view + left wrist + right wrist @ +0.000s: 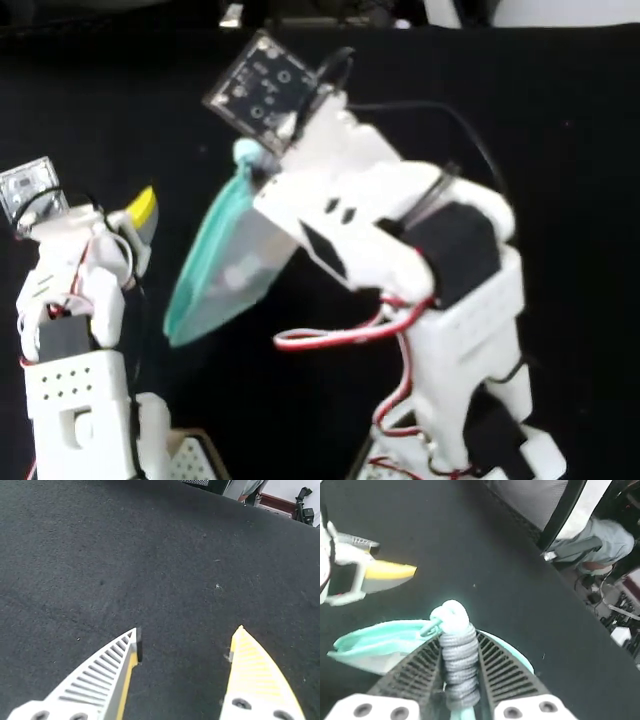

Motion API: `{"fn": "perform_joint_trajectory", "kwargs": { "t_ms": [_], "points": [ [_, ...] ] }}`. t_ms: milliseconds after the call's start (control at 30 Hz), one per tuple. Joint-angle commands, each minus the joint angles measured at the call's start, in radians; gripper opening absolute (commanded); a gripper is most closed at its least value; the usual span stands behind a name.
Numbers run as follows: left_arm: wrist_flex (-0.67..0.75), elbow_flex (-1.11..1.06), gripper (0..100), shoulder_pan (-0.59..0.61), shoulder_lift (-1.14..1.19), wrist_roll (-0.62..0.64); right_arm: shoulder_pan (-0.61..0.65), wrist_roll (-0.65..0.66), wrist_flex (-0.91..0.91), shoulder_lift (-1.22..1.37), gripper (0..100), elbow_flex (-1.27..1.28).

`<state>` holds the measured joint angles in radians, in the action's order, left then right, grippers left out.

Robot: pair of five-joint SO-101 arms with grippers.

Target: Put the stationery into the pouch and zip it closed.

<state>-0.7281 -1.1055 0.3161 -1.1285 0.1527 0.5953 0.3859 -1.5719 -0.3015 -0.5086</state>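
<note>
A teal pouch (225, 265) with a clear side hangs tilted above the black table, its lower corner toward the front left. My right gripper (256, 158) holds it from the top, shut on the zip's pull cord (458, 652), a grey braided loop ending in a teal knot. Below the fingers in the right wrist view the pouch (380, 642) spreads out. Something pale shows through its clear side; I cannot tell what it is. My left gripper (187, 636) stands open over bare tablecloth, left of the pouch (143, 210), with nothing between its fingers.
Black cloth (150, 555) covers the table. Both arm bases stand at the front edge, the left one (80, 410) and the right one (470, 380), with red and white cables (340, 335) looping along the arms. A chair (545, 505) stands beyond the far table edge.
</note>
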Motion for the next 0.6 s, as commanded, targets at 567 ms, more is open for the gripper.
{"fn": "perform_joint_trajectory", "kwargs": {
  "t_ms": [567],
  "points": [
    [-0.588,0.628,31,0.067,0.005,-0.028,-0.021,0.008,0.043,-0.033,1.2,0.062]
  ]
}}
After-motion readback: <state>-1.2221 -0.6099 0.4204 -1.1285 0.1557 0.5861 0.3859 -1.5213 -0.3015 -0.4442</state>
